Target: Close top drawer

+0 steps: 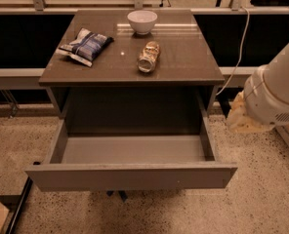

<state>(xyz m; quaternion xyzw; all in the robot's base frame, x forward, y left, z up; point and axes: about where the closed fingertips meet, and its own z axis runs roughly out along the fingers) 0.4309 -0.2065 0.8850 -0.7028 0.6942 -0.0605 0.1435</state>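
Nothing of the closing is done yet: the top drawer (130,175) stands pulled fully out from under the desk (183,57), empty, with the whole push left to make. It lies just beside and below the end effector (242,117), apparently untouched. The end effector hangs by the drawer's side wall, partly masked by the white arm, so I cannot tell whether it is wide or narrow.
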